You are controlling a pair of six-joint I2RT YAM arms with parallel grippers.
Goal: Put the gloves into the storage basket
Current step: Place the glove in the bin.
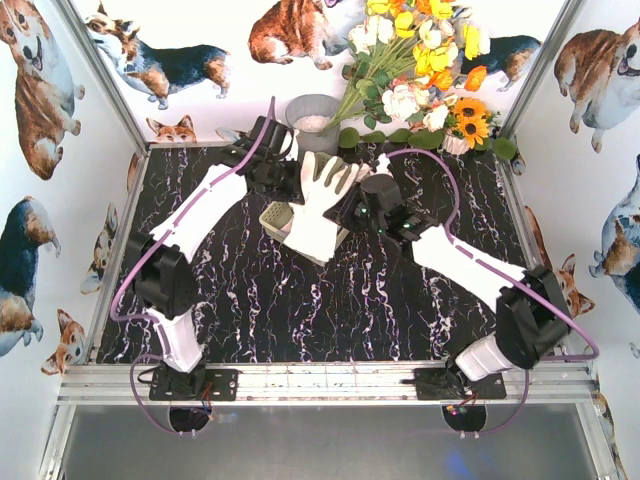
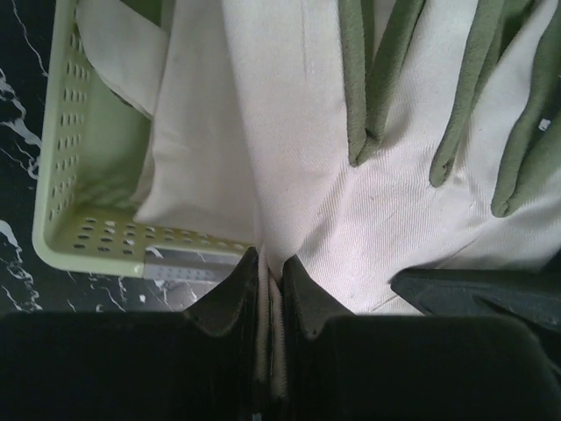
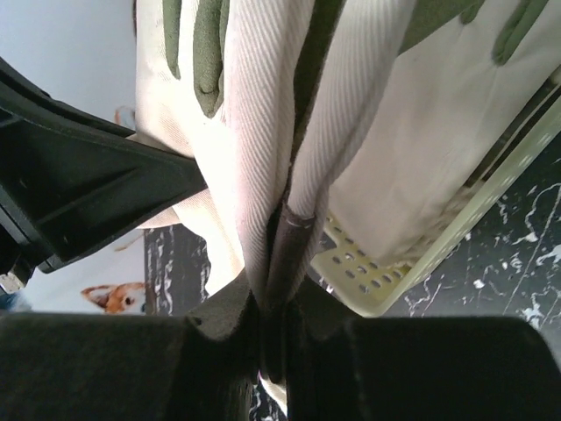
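- The left arm [image 1: 190, 235] reached from its base up and toward the middle of the table [image 1: 250, 310], elbow bent out to the left.
- The right arm [image 1: 470, 265] mirrored it, elbow out to the right and forearm angled in to the same spot.
- The left gripper [image 1: 288, 182] was nearly shut, its jaws pinching a thin fold at the edge of a glove [image 1: 322, 205].
- In its wrist view the fold ran straight down between the two dark fingers [image 2: 302, 294].
- The right gripper [image 1: 358, 205] was also narrow, clamped on the opposite edge of the glove. The cloth was bunched between its fingers [image 3: 311, 303].
- The glove hung stretched between the two grippers, fingers pointing to the rear right and cuff toward the near side.
- It hung over the basket [image 1: 272, 215], which stood on the table at centre rear. The cuff draped past the basket's near rim.
- Whether the glove touched the basket floor could not be told.
- A bucket [image 1: 312, 112] and flowers [image 1: 420, 60] stood behind the basket.
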